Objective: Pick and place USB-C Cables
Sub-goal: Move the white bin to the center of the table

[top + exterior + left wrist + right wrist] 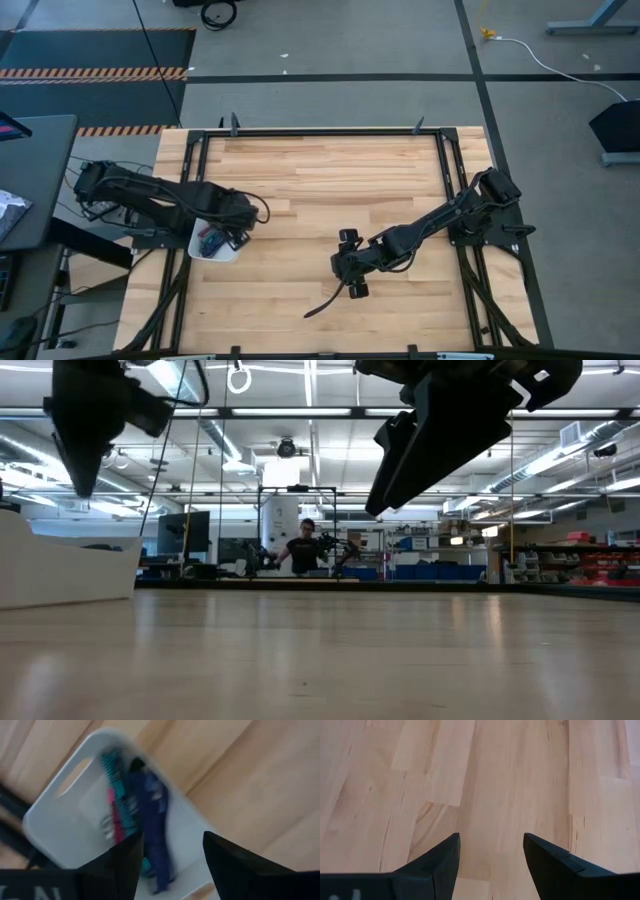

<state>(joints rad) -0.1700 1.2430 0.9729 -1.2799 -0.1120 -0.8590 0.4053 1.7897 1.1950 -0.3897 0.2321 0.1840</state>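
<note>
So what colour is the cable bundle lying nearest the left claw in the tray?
Blue: the ribbed blue cable bundle, clearest in the left wrist view.

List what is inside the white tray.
The white tray holds a blue cable, a teal cable and a red one. Anything beneath them is covered.

The bench point(330, 180) is pale, smooth-planked wood with a soft sheen, the white tray point(60, 820) looks like matt plastic, and both hands' fingers point(435, 865) are dark, matt plastic.
</note>
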